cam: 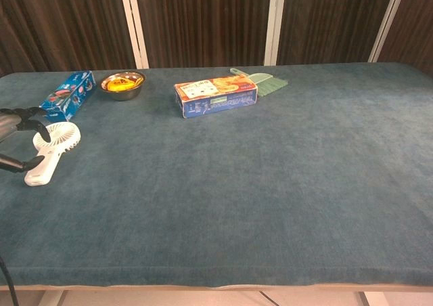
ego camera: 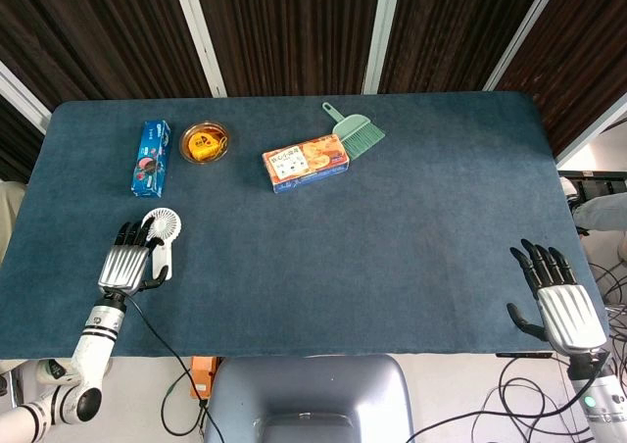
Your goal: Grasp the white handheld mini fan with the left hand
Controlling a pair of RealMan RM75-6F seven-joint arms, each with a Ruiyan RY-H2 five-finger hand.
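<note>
The white mini fan (ego camera: pixel 163 225) lies flat on the blue table near the front left, its round head pointing away and its handle toward me. My left hand (ego camera: pixel 124 265) hovers just left of the handle, palm down and fingers spread, holding nothing. In the chest view the fan (cam: pixel 55 137) lies at the left edge, where the left hand (cam: pixel 15 121) reaches in, its fingers above the head's left rim and its thumb close to the handle. My right hand (ego camera: pixel 562 303) hangs open off the table's front right corner, far from the fan.
A blue snack pack (ego camera: pixel 150 157) and a metal bowl (ego camera: pixel 204 143) with yellow contents lie behind the fan. An orange-and-blue box (ego camera: pixel 305 162) and a green dustpan brush (ego camera: pixel 355 130) sit mid-back. The table's front edge (ego camera: pixel 294 350) runs just below the left hand.
</note>
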